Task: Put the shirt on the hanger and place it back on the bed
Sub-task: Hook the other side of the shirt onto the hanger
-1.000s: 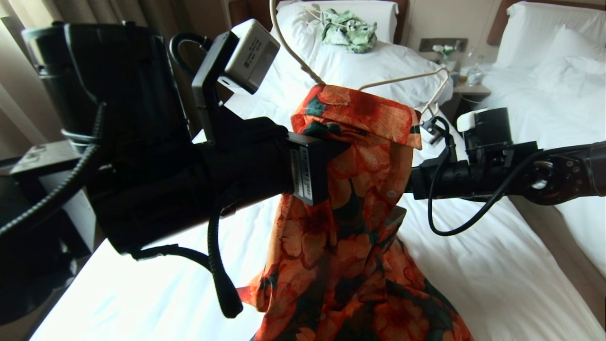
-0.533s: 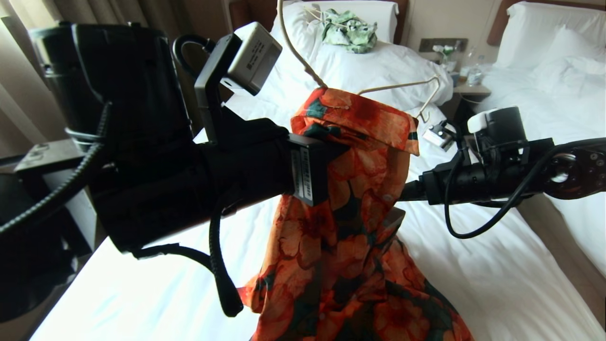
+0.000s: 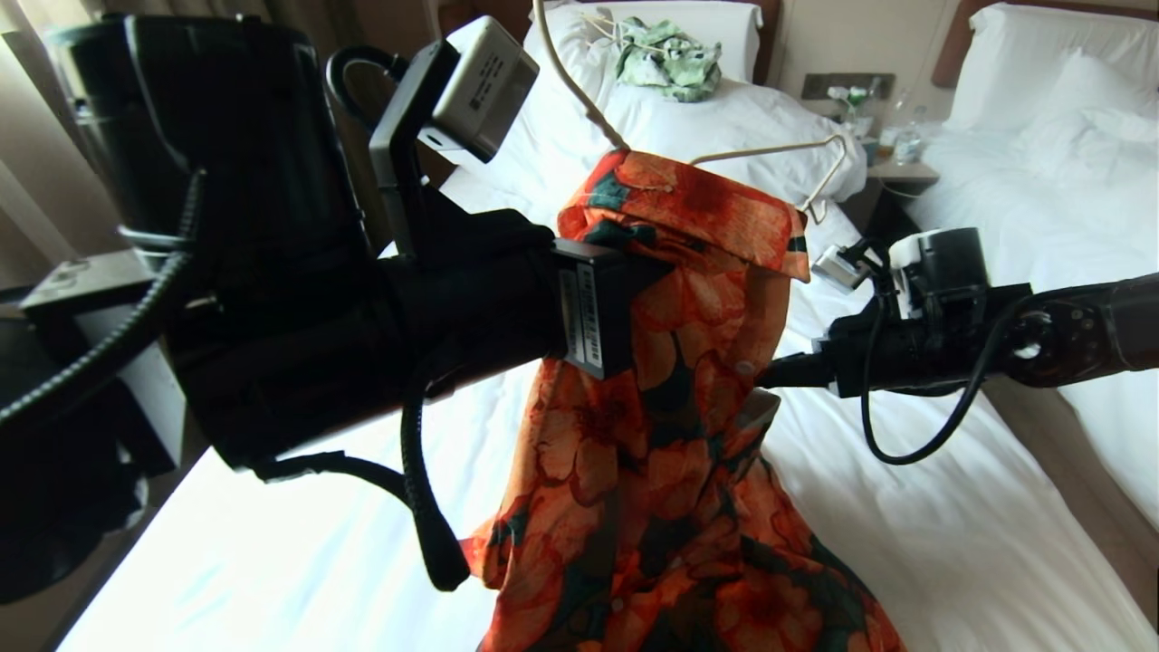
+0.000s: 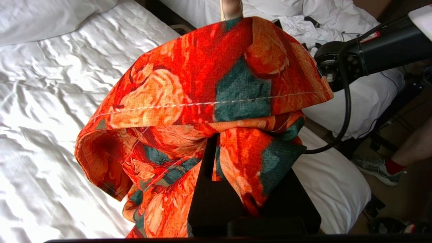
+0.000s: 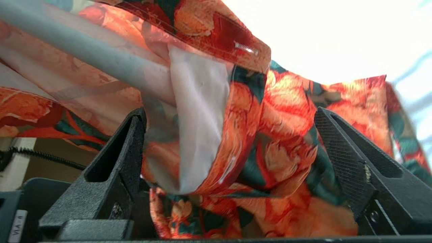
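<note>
Soft, light shirt (image 3: pixel 670 380) pinched in shut left claw (image 4: pixel 216 162) — draped over thin hanger (image 3: pixel 797 154). Right claw (image 5: pixel 229 158) wide open at front edge — best taken there.

Head high; 2 wrists near shirt (image 3: pixel 670 380) (shared).

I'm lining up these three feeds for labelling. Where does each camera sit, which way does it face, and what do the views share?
Head view: on the robot's head, looking down over the bed; both arms show, the hanger sticking out of the shirt.
Left wrist view: behind the left gripper, shut on the shirt, facing the bed; the right arm crosses behind.
Right wrist view: behind the open right gripper, fingers flanking cloth.
Shared: the shirt appears in all three.
</note>
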Motion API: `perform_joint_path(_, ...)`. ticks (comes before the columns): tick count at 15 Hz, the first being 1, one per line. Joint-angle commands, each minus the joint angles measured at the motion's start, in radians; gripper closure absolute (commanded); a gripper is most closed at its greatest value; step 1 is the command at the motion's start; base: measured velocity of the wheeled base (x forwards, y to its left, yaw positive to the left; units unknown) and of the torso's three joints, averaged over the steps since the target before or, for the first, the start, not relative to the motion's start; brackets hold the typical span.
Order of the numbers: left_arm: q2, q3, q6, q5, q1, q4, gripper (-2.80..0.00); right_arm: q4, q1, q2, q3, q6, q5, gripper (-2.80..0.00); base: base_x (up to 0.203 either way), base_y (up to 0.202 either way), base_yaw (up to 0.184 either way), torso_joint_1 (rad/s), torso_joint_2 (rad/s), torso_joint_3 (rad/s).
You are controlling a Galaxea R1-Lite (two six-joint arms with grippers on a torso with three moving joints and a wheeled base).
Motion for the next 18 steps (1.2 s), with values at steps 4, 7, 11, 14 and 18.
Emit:
perform_joint_path(4, 0.016, -0.017, -0.002, 0.000, 0.001, -0.003, 0.00, -0.040, 0.049, 0.138, -0.078, 0.000, 0.040, -2.80, 0.000, 0.000, 0.000, 0.000, 0.00, 0.000)
perform_joint_path(7, 0.014, -0.022, -0.002, 0.000, 0.001, -0.002, 0.00, -0.042, 0.089, 0.159, -0.138, 0.049, 0.043, -2.80, 0.000, 0.000, 0.000, 0.000, 0.00, 0.000)
perform_joint_path(11, 0.013, -0.019, -0.004, 0.000, 0.001, -0.002, 0.00, -0.043, 0.114, 0.153, -0.144, 0.055, 0.043, 0.00, 0.000, 0.000, 0.000, 0.000, 0.00, 0.000)
perform_joint_path(14, 0.014, -0.014, -0.005, 0.000, 0.002, -0.002, 0.00, -0.043, 0.113, 0.142, -0.144, 0.055, 0.039, 0.00, 0.000, 0.000, 0.000, 0.000, 0.00, 0.000)
perform_joint_path(18, 0.015, -0.003, -0.005, 0.000, 0.004, -0.002, 0.00, -0.041, 0.093, 0.103, -0.127, 0.055, 0.036, 0.00, 0.000, 0.000, 0.000, 0.000, 0.00, 0.000)
